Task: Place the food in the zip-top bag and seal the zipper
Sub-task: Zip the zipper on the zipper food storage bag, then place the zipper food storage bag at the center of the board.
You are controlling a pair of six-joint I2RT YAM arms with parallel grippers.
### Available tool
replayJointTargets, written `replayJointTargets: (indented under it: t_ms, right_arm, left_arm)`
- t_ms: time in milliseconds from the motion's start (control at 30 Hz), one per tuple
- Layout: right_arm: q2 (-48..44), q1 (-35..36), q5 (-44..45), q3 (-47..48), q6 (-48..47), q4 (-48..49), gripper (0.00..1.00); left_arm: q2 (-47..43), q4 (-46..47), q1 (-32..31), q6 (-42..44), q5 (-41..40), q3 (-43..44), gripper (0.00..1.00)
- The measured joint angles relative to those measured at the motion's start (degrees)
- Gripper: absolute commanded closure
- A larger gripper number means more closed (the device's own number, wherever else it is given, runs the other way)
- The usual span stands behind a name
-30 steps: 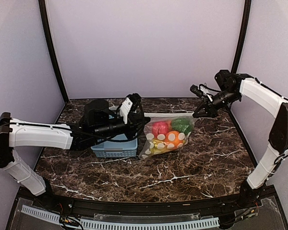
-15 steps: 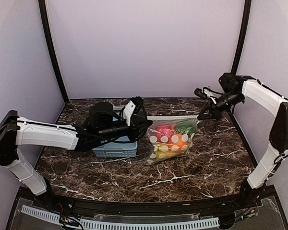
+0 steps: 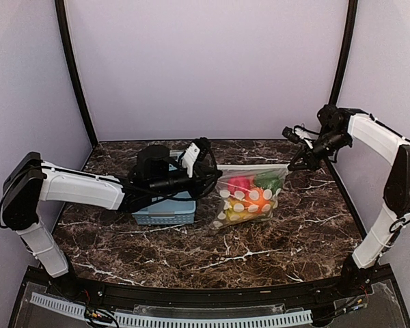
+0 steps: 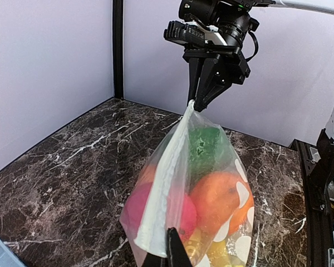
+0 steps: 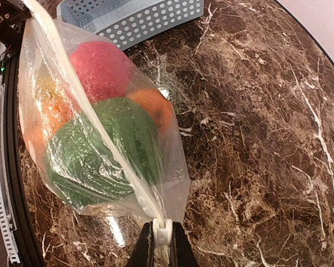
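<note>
Top external view: the left gripper (image 3: 214, 179) and right gripper (image 3: 295, 164) are carrying the bag (image 3: 246, 198) rightward. Compared with 1 second ago, the bag is swinging clear of the basket (image 3: 165, 212) and its zipper (image 3: 254, 167) is drawing into a straight, taut line between the 2 arms. Each gripper is pinching tight on 1 end of that strip, which the right wrist view confirms for the right gripper (image 5: 161, 245). All the food in sight is sitting inside the hanging bag: a red piece (image 3: 238, 184), a green pepper (image 3: 266, 180), 2 orange (image 3: 254, 197) pieces and a yellow piece (image 3: 232, 214). Loading is apparently finishing, and the stretched mouth is looking closed, though a full seal cannot be confirmed. The left arm is hiding most of the basket, so its contents cannot be told.
</note>
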Motion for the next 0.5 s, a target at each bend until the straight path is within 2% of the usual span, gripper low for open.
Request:
replayJointTargets:
  t_ms: [167,333,500]
  right_arm:
    - [2.2,-2.1,2.1,4.3,-0.3,-0.6,0.98]
    - [5.6,-4.5,4.2,15.2,0.0,-0.7,0.98]
    - [3.7,-4.8,3.8,15.7,-0.1,0.9,0.96]
  left_arm:
    - [6.9,0.3,1.7,0.1,1.9,7.2,0.99]
    - [16.7,-0.9,5.3,0.4,5.2,21.6,0.99]
    - [20.1,-1.2,7.6,0.7,8.2,26.5,0.97]
